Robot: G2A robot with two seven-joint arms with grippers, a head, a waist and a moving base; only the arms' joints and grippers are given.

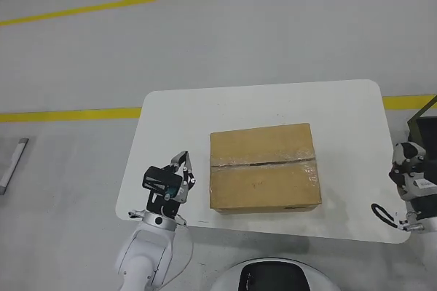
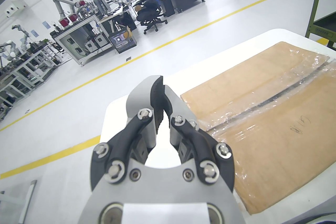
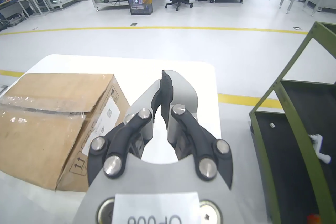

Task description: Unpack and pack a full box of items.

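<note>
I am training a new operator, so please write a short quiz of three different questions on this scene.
1. True or false: the box has closed flaps, with tape along the seam.
2. Where is the left gripper? A) on top of the box B) beside the box, above the table C) inside the box
3. Fill in: the left gripper and the right gripper are both ____.
Key: 1 true; 2 B; 3 shut.

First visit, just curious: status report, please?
Left tool, right tool: shut, empty. Box on table, flaps closed, taped. Green cart beside table, apart from box.
</note>
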